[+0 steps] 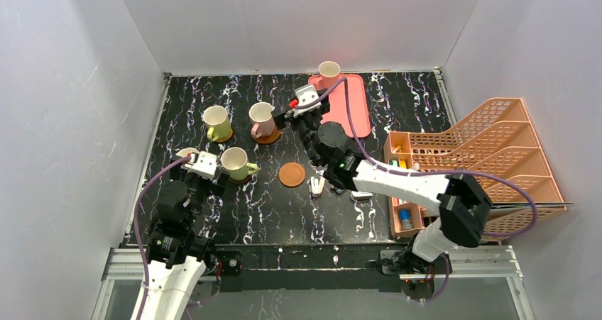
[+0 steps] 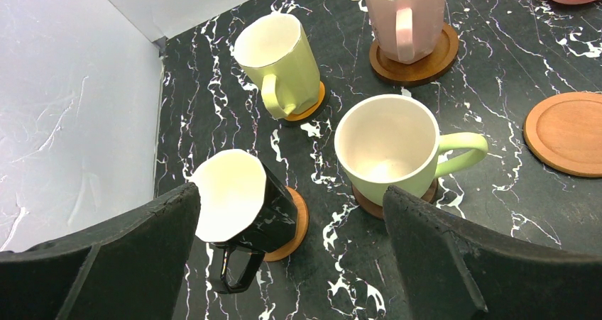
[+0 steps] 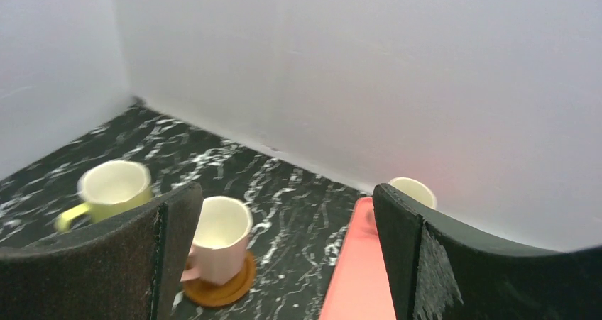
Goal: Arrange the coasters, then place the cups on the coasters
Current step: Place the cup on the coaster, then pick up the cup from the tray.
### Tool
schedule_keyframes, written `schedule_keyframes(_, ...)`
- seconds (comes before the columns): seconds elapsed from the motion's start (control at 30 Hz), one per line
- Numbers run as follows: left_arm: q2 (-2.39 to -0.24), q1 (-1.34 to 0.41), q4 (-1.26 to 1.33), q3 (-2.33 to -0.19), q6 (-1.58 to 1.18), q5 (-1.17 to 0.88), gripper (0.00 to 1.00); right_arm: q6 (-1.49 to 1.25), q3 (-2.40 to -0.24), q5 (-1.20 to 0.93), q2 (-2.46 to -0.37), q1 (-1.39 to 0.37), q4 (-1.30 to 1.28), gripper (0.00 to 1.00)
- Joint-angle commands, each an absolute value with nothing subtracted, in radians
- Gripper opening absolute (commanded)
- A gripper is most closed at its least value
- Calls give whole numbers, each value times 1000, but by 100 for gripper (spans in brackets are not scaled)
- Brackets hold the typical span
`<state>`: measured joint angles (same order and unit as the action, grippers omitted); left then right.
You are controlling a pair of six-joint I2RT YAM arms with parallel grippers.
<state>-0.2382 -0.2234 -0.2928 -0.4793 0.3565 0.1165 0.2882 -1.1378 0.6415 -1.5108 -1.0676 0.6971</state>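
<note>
My left arm (image 1: 172, 217) reaches a short way toward 12 o'clock; the left gripper (image 2: 292, 203) has its jaws spread wide and holds nothing. My right arm (image 1: 397, 180) stretches far toward 11 o'clock; the right gripper (image 3: 284, 196) is also spread wide, empty.

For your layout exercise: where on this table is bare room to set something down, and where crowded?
Free: the near strip in front of the empty coaster, and the strip behind the far yellow cup. Crowded: the left cups.
</note>
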Motion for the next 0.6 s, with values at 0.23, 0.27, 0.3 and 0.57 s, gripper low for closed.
schedule_keyframes(0.23, -230, -216, -290, -472, 357, 122, 98, 132, -1252, 775, -1611, -944, 573, 98)
schedule_keyframes(0.27, -230, -216, -290, -472, 357, 121, 98, 109, -1289, 761, -1622, -930, 514, 98)
schedule_keyframes(0.3, -230, -216, -290, -472, 357, 121, 98, 90, -1317, 742, -1638, -916, 453, 98)
schedule_keyframes(0.57, -235, -216, -290, -470, 357, 122, 98, -12, -1481, 640, -1829, -825, 183, 98)
